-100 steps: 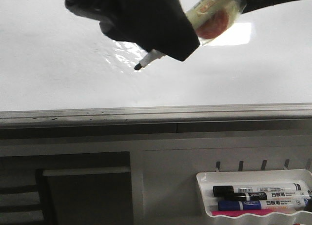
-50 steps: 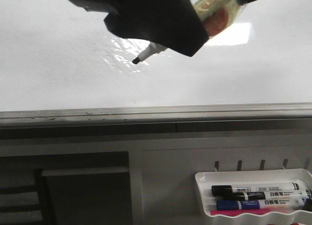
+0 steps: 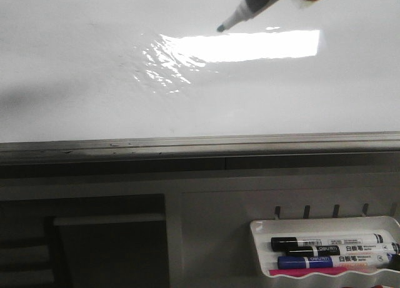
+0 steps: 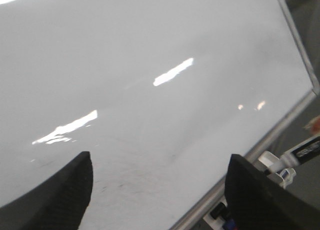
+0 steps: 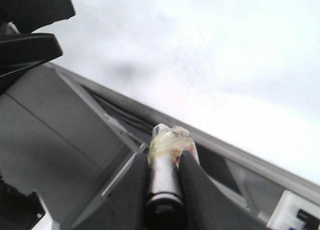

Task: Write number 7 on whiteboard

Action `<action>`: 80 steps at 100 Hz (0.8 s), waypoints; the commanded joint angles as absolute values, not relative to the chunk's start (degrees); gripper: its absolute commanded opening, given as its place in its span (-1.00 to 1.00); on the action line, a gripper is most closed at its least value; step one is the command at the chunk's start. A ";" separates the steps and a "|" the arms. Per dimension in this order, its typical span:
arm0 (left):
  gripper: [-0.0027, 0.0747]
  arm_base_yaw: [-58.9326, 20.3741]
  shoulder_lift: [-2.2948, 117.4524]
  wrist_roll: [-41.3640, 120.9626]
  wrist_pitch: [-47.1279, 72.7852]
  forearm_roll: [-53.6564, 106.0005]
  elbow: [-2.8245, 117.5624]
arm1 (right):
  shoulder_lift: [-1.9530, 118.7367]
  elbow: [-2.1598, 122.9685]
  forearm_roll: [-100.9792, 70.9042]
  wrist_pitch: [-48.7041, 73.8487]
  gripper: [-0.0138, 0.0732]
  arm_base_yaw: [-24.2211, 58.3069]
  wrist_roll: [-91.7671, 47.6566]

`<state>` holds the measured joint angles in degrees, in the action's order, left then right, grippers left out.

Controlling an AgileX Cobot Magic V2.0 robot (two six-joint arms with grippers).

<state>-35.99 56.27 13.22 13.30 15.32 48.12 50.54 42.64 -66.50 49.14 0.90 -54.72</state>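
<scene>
Glossy whiteboard, marker cropped, right gripper seemingly clamped

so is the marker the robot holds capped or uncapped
Uncapped: the marker shows its bare dark tip over the whiteboard, which bears no stroke.

grey ledge under whiteboard; white tray holding markers hangs below.

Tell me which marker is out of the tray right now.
The marker held in the right gripper, tip over the whiteboard. The black-capped and blue-capped ones lie in the marker tray.
</scene>
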 commanded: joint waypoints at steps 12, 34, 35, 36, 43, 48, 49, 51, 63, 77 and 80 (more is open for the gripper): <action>0.39 -27.68 47.09 12.66 0.92 24.26 39.40 | 47.48 42.88 -74.73 43.38 -0.83 0.96 -62.04; 0.39 -24.38 40.72 12.66 -0.86 25.68 33.32 | 53.32 42.88 -88.52 43.90 -0.83 0.96 -73.25; 0.39 -24.38 40.48 12.66 -0.86 25.68 33.30 | 53.57 42.88 -88.81 43.91 -0.83 0.96 -73.58; 0.39 -24.38 40.38 12.66 -0.86 25.68 33.17 | 54.06 42.88 -89.31 44.25 -0.83 0.96 -73.90; 0.39 -24.38 39.63 12.66 -0.86 25.68 32.78 | 56.37 42.88 -92.52 45.32 -0.83 1.34 -77.51; 0.39 -24.38 39.51 12.66 -0.86 25.68 32.78 | 57.59 42.88 -95.03 45.19 -0.83 2.41 -80.80; 0.39 -24.38 39.51 12.66 -0.86 25.68 32.78 | 57.75 42.88 -95.44 45.02 -0.83 2.83 -81.27; 0.39 -24.38 39.51 12.66 -0.86 25.68 32.78 | 58.25 42.88 -96.59 44.67 -0.83 3.52 -82.51; 0.39 -24.38 39.51 12.66 -0.97 25.68 32.78 | 60.62 43.36 -101.03 39.00 -0.83 9.01 -88.13; 0.39 -24.38 39.51 12.66 -0.97 25.68 32.78 | 63.42 44.74 -102.98 28.43 -0.83 16.05 -94.14; 0.39 -24.38 39.51 12.66 -0.97 25.68 32.78 | 64.19 45.08 -103.35 26.51 -0.83 17.15 -95.03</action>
<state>-24.63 39.78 13.22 3.40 25.04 31.20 63.36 42.15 -98.34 31.52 14.19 -90.53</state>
